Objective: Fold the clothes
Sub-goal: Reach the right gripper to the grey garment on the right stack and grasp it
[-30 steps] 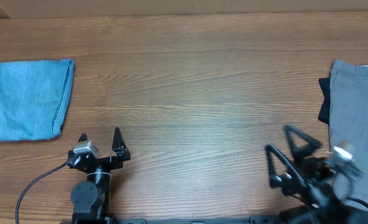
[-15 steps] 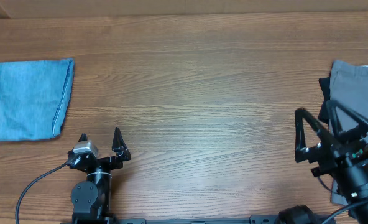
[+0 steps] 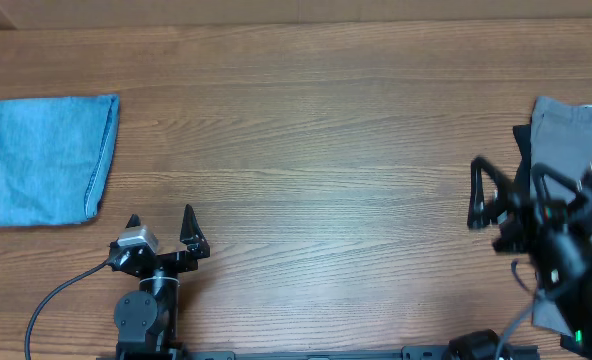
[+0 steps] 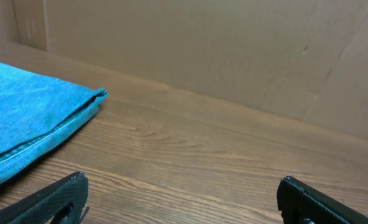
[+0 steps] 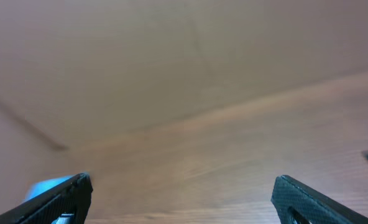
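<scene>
Broadly, the wooden desk spreads under both my arms, mostly bare grain in the overhead view. Next in size, the grey clothes lie at the desk's far right edge, running out of the picture, wrinkled and flat, with my right arm covering their lower part. Across from them, at the far left edge, sits a folded light blue denim piece, well apart from the grey cloth. A black garment peeks out along the left border of the clothes.

My right jaws stand spread wide and grasp nothing. They hang at that left border, one finger over bare wood just left of the black garment, the other finger above the cloth. Whether it touches the cloth I cannot tell. The right wrist view is blurred and shows only wood and a cardboard wall between the fingers.

My left jaws, near the front edge and well apart from the clothes, are released too, their fingers wide with only desk between them and the denim piece just to their left.
</scene>
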